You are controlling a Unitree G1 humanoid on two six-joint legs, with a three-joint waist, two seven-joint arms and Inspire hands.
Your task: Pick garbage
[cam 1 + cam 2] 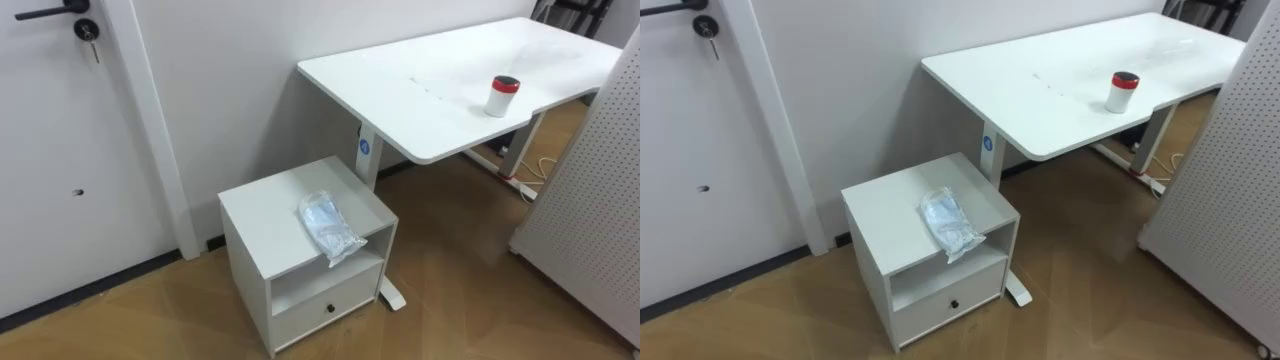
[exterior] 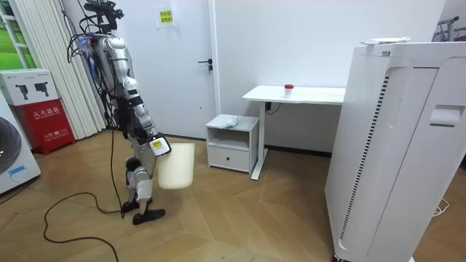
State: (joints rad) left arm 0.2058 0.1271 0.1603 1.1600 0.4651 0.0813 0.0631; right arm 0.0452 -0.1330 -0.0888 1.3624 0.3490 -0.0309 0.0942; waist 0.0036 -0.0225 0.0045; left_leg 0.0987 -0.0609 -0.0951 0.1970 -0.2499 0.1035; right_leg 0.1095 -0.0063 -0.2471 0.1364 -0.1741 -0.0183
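Wooden-floored room: crumpled clear plastic bag (image 1: 330,228) unpicked atop low white cabinet (image 1: 262,215); approach and grasp judged left. Cream bin (image 2: 176,167) seen beside right hand (image 2: 155,145), grip cannot be told.

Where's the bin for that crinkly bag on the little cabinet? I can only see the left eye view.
Observer: In the room view, a white bin hangs at the robot's side.
Operator: Are we close to the cabinet yet?
Observer: No. The robot stands apart from the small cabinet, with bare wooden floor between them.
Operator: What's behind us?
Observer: Long pale curtains hang behind the robot.
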